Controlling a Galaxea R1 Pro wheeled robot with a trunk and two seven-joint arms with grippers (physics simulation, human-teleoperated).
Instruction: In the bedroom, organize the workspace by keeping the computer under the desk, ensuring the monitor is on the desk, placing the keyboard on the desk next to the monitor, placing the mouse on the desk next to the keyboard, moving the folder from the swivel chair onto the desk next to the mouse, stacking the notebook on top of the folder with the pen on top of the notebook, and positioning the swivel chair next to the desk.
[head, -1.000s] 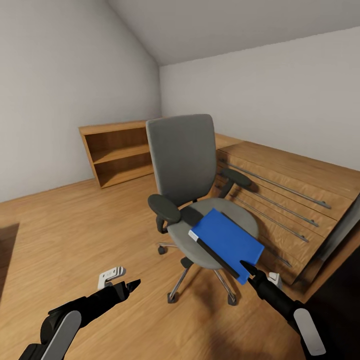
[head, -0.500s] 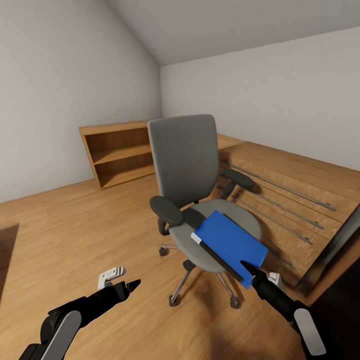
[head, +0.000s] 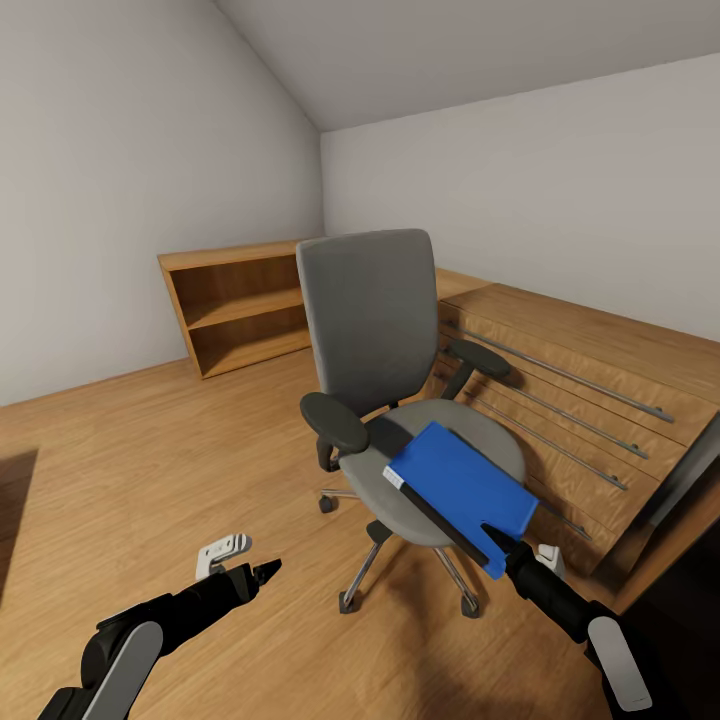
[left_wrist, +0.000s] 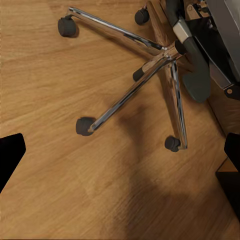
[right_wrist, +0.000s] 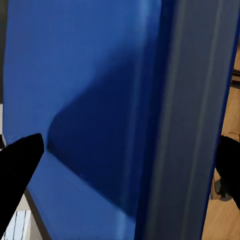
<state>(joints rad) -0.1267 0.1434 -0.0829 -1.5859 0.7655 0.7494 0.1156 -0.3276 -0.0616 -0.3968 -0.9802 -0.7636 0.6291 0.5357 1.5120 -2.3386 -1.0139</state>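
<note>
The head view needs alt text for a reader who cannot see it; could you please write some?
A grey swivel chair stands on a wooden floor with a bright blue folder lying on its seat, and the right gripper is at the folder's near edge. The left gripper hovers low over the floor, with wooden cabinets along the walls behind.

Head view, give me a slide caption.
Right hand at the flat blue folder on the grey padded swivel chair.
</note>
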